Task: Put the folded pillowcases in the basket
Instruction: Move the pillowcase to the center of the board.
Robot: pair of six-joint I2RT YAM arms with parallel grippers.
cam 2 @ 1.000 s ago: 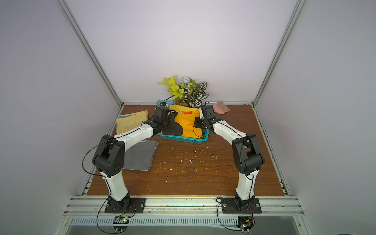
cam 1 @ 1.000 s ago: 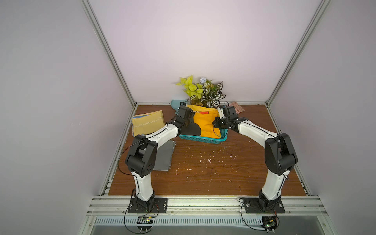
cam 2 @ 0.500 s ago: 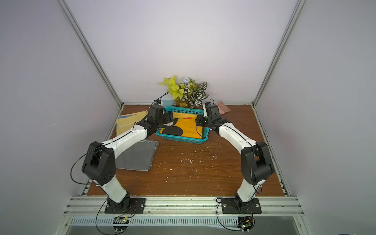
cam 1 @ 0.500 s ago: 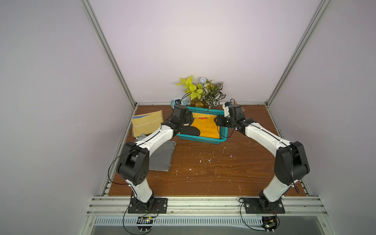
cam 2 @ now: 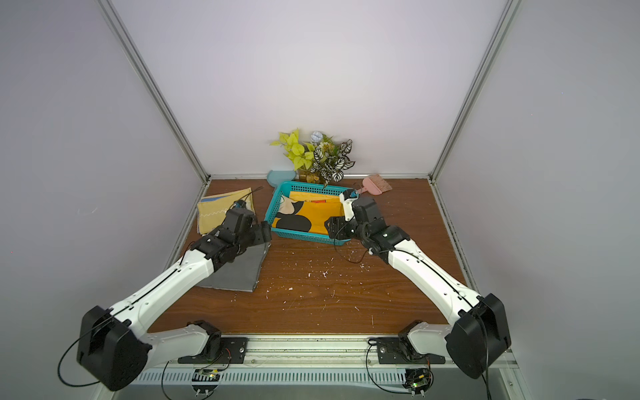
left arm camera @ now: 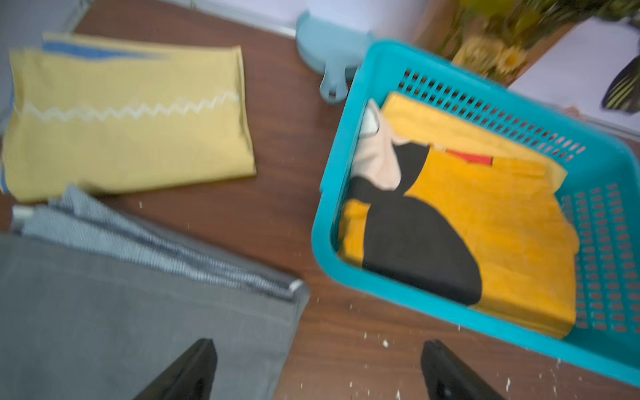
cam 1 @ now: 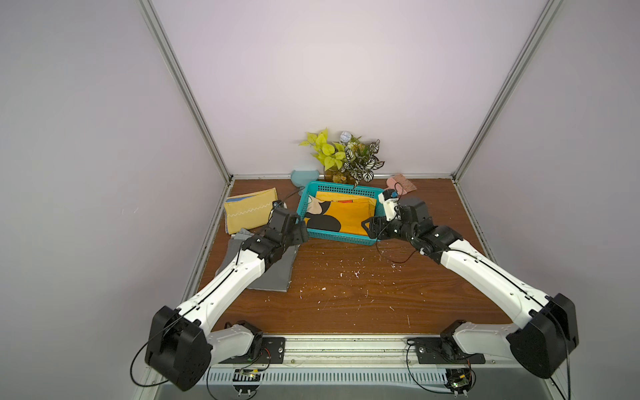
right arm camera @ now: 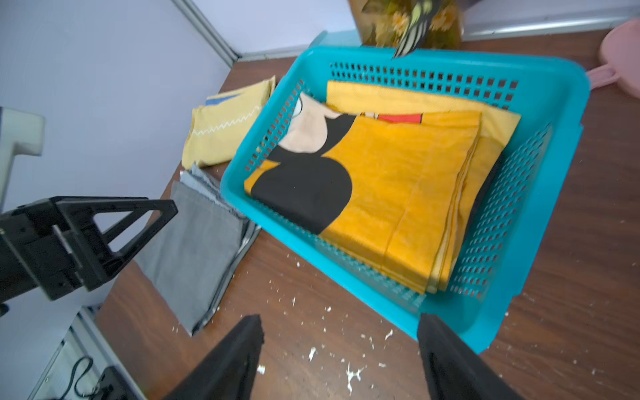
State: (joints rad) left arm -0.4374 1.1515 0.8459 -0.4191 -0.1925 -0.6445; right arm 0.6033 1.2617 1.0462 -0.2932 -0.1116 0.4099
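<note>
The folded pillowcase [cam 1: 349,216] [cam 2: 318,216], orange with a black and cream shape, lies flat inside the teal basket [cam 1: 337,239] [cam 2: 301,239] at the back of the table. Both wrist views show the pillowcase [left arm camera: 502,225] [right arm camera: 398,180] filling most of the basket [left arm camera: 415,293] [right arm camera: 485,62]. My left gripper [cam 1: 301,230] [left arm camera: 318,346] is open and empty, just outside the basket's front left corner. My right gripper [cam 1: 369,227] [right arm camera: 339,322] is open and empty at the front right corner, above the wood.
A pale yellow folded cloth [cam 1: 249,209] and a grey folded cloth [cam 1: 277,273] lie left of the basket, the grey one partly under my left arm. A plant [cam 1: 343,156], a blue dustpan [cam 1: 303,176] and a pink brush [cam 1: 401,183] stand behind. White crumbs [cam 1: 346,273] dot the table.
Both grippers opened and let go of the pillowcase, which dropped flat into the basket. Both arms pulled back out of the basket toward the front.
</note>
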